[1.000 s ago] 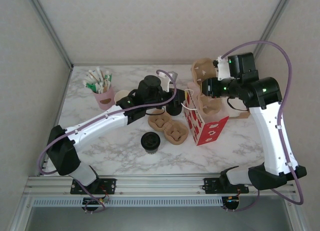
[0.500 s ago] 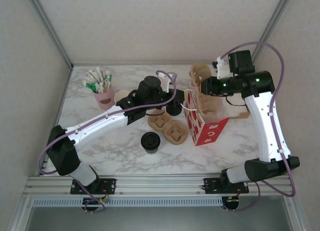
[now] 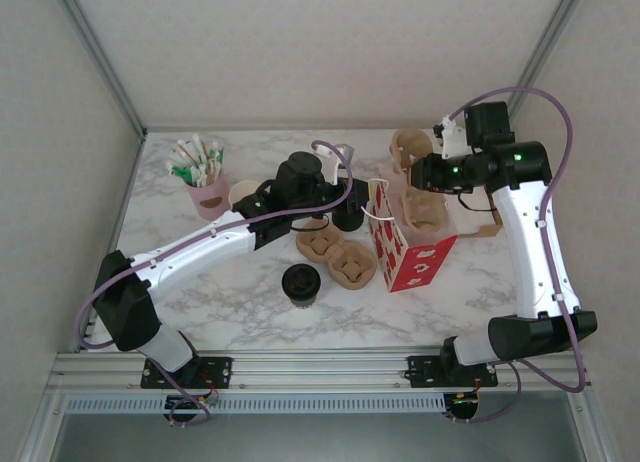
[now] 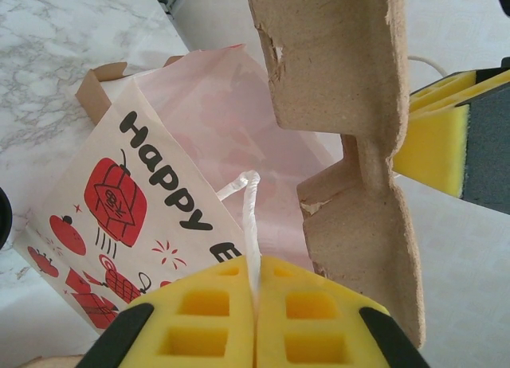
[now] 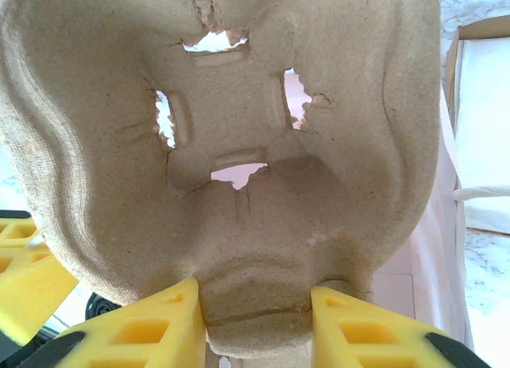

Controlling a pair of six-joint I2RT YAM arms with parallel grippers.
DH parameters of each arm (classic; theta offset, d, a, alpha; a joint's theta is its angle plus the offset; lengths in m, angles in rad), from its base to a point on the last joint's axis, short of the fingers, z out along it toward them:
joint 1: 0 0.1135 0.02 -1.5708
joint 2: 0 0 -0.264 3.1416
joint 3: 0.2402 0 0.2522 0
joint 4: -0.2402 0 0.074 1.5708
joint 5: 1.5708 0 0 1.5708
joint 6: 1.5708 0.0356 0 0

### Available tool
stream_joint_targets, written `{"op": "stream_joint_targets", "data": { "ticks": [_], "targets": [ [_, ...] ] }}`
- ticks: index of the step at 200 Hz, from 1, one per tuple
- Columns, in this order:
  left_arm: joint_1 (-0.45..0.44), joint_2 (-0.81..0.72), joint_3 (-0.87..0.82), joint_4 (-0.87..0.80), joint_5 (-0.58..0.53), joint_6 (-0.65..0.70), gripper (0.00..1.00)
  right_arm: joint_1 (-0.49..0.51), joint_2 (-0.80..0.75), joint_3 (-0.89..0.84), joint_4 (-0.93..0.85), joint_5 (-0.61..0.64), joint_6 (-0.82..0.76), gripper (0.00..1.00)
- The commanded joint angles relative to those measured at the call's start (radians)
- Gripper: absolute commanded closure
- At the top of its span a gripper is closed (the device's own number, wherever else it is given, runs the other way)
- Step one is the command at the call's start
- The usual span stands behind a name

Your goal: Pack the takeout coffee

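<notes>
My left gripper (image 4: pixel 256 284) is shut tight on the white string handle (image 4: pixel 249 213) of the paper bag (image 4: pixel 135 185), and that pull holds the near side of the bag's mouth open. My right gripper (image 5: pixel 256 320) is clamped on the narrow middle of a moulded pulp cup carrier (image 5: pixel 239 129). The carrier hangs over the bag's mouth, towards its far edge and tilted rather than level. From my wrist views I cannot quite tell whether its lower end has entered the mouth yet.

The takeout coffee (image 3: pixel 301 284) stands upright on the table to the left of the bag and a little nearer to my bases, lid on, with neither gripper on it. A second carrier (image 3: pixel 338 257) lies flat between the coffee and the bag.

I judge the step in hand to be seating the carrier in the bag. To do it well, I should keep a steady pull on the handle so the mouth does not sag. The carrier's long side should line up with the bag's long side, and I should lower it slowly. If a corner snags the thin paper wall, the bag could tip or crumple. I should let go only once the carrier rests on the bag's floor.
</notes>
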Motion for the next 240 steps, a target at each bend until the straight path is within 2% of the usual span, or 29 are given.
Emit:
{"op": "stream_joint_targets", "data": {
  "ticks": [1,91,240],
  "targets": [
    [0.010,-0.027,-0.008,-0.003,-0.020,0.012,1.00,-0.006,0.005,-0.017,-0.010,0.030,-0.018,0.67],
    [0.010,-0.020,-0.002,-0.010,-0.035,0.009,1.00,0.011,-0.009,-0.072,-0.030,0.083,-0.026,0.67],
    [0.010,-0.017,-0.002,-0.015,-0.053,0.006,1.00,0.129,0.057,-0.115,-0.069,0.277,0.000,0.68]
  ]
}}
